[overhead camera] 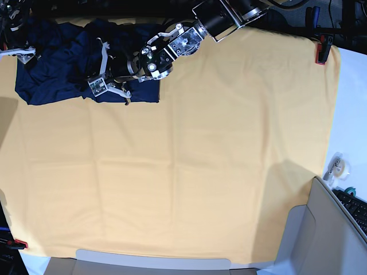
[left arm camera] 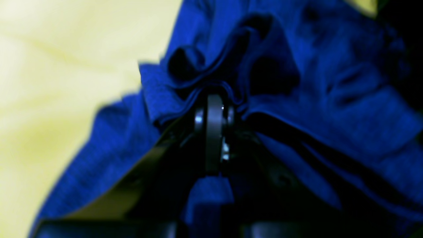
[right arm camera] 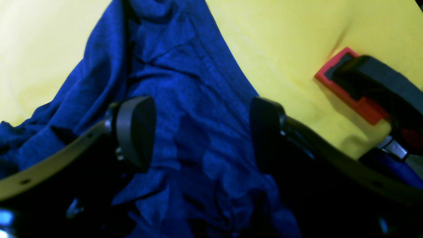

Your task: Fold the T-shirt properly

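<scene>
Navy T-shirt (overhead camera: 63, 63) lies bunched at the tabletop's far left corner, on the yellow cloth (overhead camera: 189, 172) that covers it. My left end effector (left arm camera: 214, 112) pinches a gathered fold; my right end effector (right arm camera: 201, 132) hangs spread over the fabric. Open cloth stretches to the near edge.

You will find no lettering, label, brand or number to read in any of the three views. The T-shirt (overhead camera: 63, 63) is plain blue cloth with no print showing. The left wrist view is badly blurred, so small marks on the left gripper (left arm camera: 214, 109) may be there but cannot be read.
</scene>
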`<act>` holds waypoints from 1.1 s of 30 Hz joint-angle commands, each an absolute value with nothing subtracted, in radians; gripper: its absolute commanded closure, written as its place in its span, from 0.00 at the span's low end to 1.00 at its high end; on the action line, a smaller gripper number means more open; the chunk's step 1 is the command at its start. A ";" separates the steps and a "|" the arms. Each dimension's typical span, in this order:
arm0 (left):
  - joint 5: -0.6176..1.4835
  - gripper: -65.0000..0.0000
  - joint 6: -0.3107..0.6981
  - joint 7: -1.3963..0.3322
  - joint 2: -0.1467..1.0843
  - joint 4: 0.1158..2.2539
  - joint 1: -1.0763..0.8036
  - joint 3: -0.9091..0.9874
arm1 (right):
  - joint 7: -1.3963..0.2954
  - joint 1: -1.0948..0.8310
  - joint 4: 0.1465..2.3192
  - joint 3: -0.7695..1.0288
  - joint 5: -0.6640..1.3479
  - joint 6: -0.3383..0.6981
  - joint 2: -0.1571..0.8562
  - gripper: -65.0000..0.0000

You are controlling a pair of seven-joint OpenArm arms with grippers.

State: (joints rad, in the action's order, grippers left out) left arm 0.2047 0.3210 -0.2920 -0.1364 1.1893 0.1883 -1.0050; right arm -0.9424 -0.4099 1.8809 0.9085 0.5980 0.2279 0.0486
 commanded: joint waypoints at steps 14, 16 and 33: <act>0.216 1.00 0.323 -0.254 -0.157 1.340 0.252 -0.972 | -0.923 -0.410 1.896 0.912 0.601 0.232 0.061 0.34; 0.214 1.00 0.323 -0.297 -0.157 1.366 0.248 -0.921 | -0.923 -0.407 1.896 0.912 0.601 0.232 0.062 0.34; 0.206 1.00 0.325 -0.995 0.051 1.776 0.133 -1.023 | -0.923 -0.387 1.847 0.908 0.601 0.232 0.062 0.34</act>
